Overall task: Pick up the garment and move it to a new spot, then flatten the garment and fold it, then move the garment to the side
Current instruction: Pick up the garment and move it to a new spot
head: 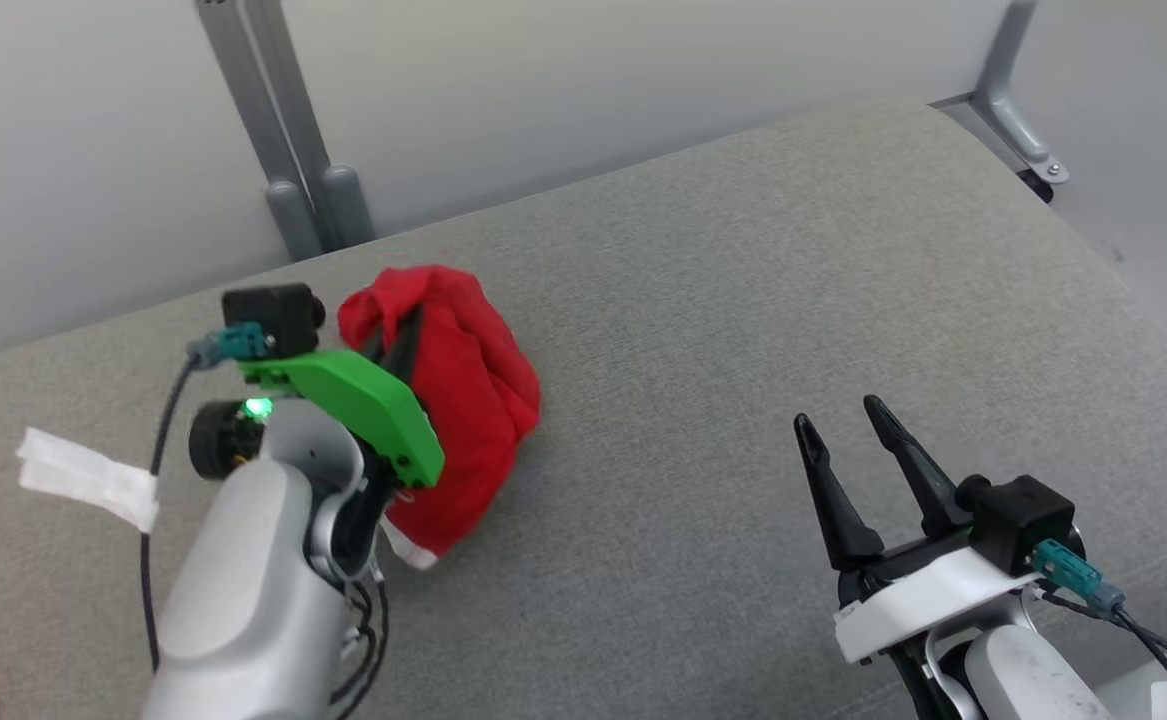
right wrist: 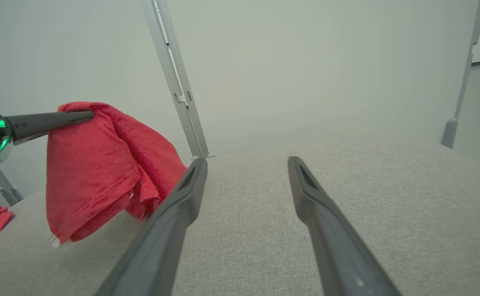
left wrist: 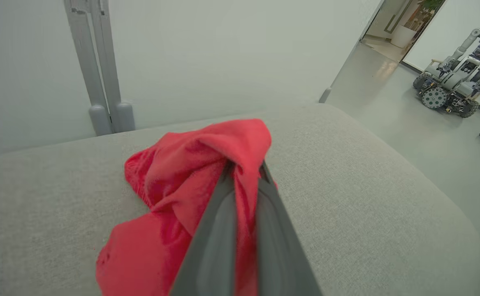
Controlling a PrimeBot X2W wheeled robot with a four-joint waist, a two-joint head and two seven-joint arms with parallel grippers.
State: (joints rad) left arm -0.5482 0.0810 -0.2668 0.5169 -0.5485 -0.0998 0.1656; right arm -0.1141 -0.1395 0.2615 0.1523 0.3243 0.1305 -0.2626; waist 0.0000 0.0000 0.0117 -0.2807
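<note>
Grey fabric bench (head: 743, 300) stands before a pale wall, with a white strip (head: 88, 478) stuck to the left arm's cable. Next, the left gripper (head: 398, 340) is clamped on the red garment (head: 473, 400), which hangs bunched from it. Farther right, the right gripper (head: 839, 411) hovers with jaws wide, holding nothing

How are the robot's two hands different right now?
The left gripper is shut on the red garment; the right gripper is open and holds nothing. The red garment hangs from the left gripper over the grey cushion; the right gripper is off to the side, apart from it. Both have two long dark fingers.
</note>
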